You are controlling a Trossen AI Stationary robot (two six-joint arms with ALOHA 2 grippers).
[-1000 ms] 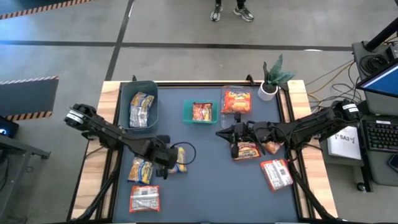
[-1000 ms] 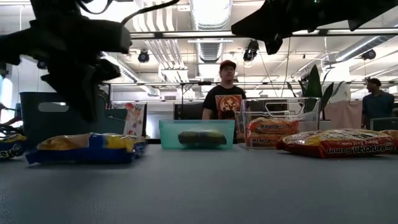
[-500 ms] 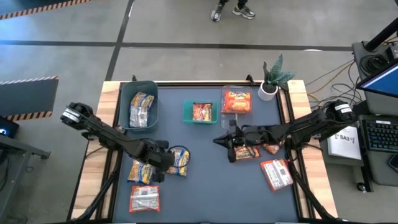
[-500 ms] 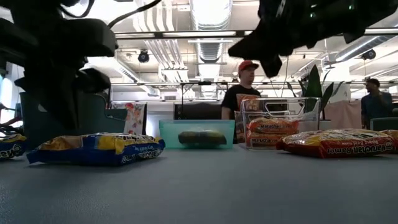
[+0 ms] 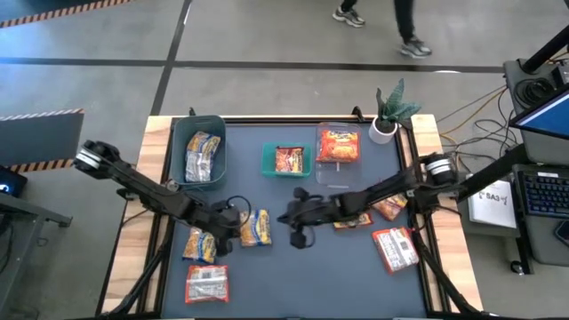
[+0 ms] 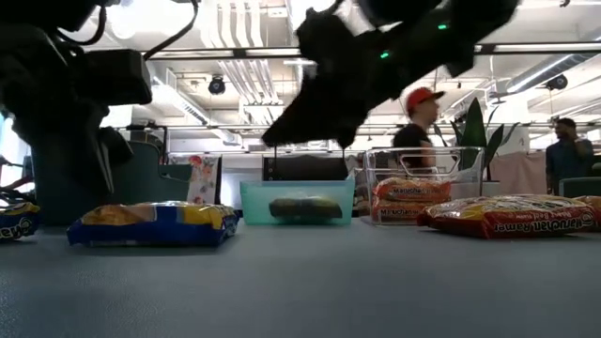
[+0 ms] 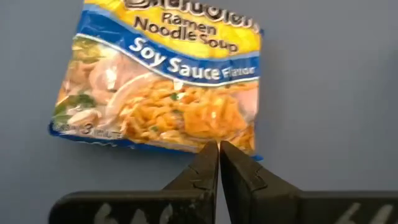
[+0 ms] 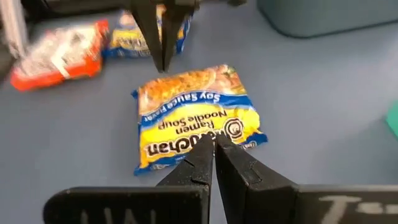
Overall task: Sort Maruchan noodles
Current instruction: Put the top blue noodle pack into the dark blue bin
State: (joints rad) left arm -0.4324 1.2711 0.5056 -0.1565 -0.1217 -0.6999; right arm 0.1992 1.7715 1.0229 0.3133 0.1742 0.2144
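The sort is judged partly done. In the high view, going left to right, a dark bin [image 5: 200, 151] at upper left is seen to hold yellow-and-blue packets [image 5: 203, 156], a small teal bin [image 5: 286, 160] at upper centre holds one reddish packet [image 5: 287, 160], and a clear bin [image 5: 338, 145] to its right holds an orange-red packet [image 5: 338, 144]. Loose on the mat are left a yellow-and-blue packet [image 5: 199, 244] and a red-and-white packet [image 5: 206, 284] at lower left, the soy sauce packet [image 5: 255, 228] at centre, orange-red packets [image 5: 378, 212] under the right arm, and another red-and-white packet [image 5: 395, 249] at lower right.

The left gripper [image 5: 233, 213] is found just left of the soy sauce packet, the right gripper [image 5: 298, 218] just right of it; both sets of jaws are closed on nothing.

The flavour print is legible only in the wrist views, where the closed fingertips [image 7: 218, 149] are shown at the packet's edge; contact cannot be told. Only in the low view is a person in a red cap [image 6: 418, 127] seen behind the bins.
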